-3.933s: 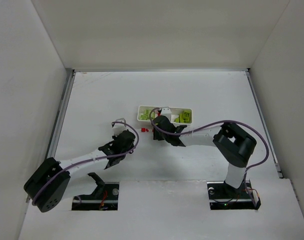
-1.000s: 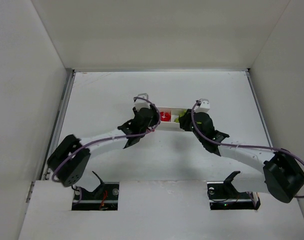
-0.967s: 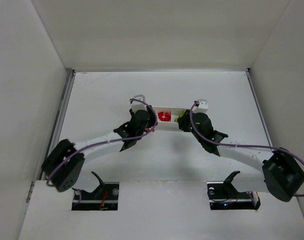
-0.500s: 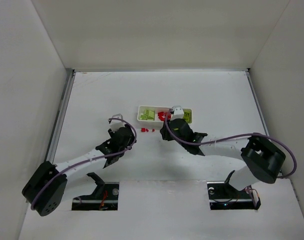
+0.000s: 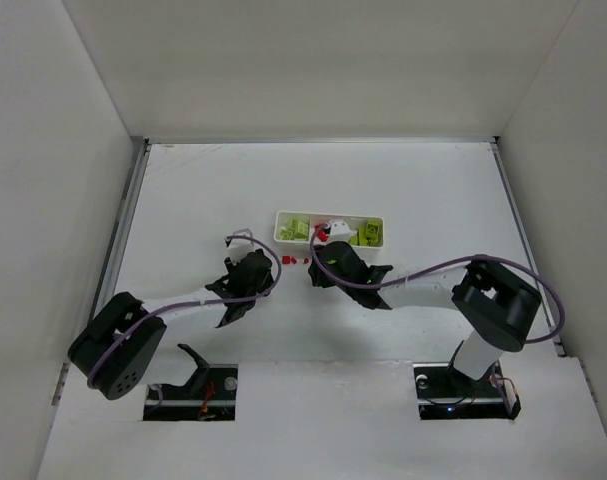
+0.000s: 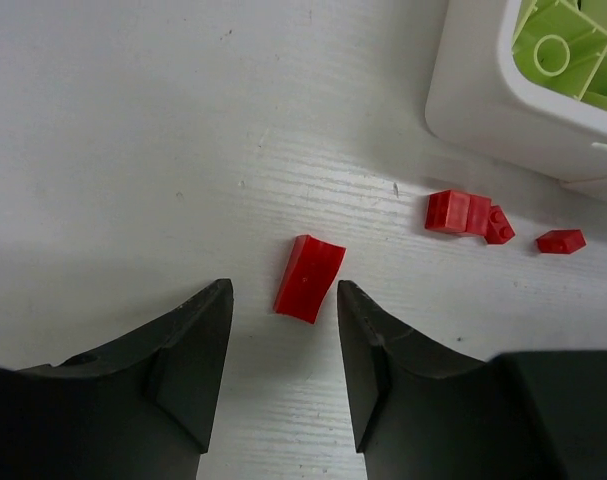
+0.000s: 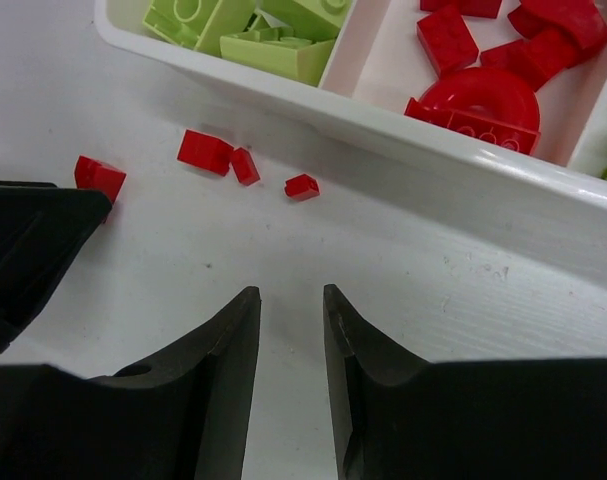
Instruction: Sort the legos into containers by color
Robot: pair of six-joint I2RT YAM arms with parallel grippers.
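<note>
The white tray (image 5: 329, 214) holds lime-green legos (image 5: 296, 229) in its left compartment, red ones (image 7: 483, 75) in the middle and green ones (image 5: 369, 236) on the right. Several small red legos (image 5: 287, 260) lie loose on the table just in front of the tray's left end. My left gripper (image 6: 283, 300) is open, low over the table, with a red brick (image 6: 309, 278) just ahead of its fingertips. My right gripper (image 7: 291, 295) is open by a narrow gap and empty, just short of the tray's front wall (image 7: 463, 165).
Three more red pieces (image 6: 461, 212) lie right of the left gripper, near the tray's corner (image 6: 483, 115). They also show in the right wrist view (image 7: 205, 152), with the left gripper's finger (image 7: 23, 250) at the left edge. Both grippers are close together.
My left gripper has edged forward and right towards the loose red pieces. My right gripper has risen a little, staying just in front of the tray.
</note>
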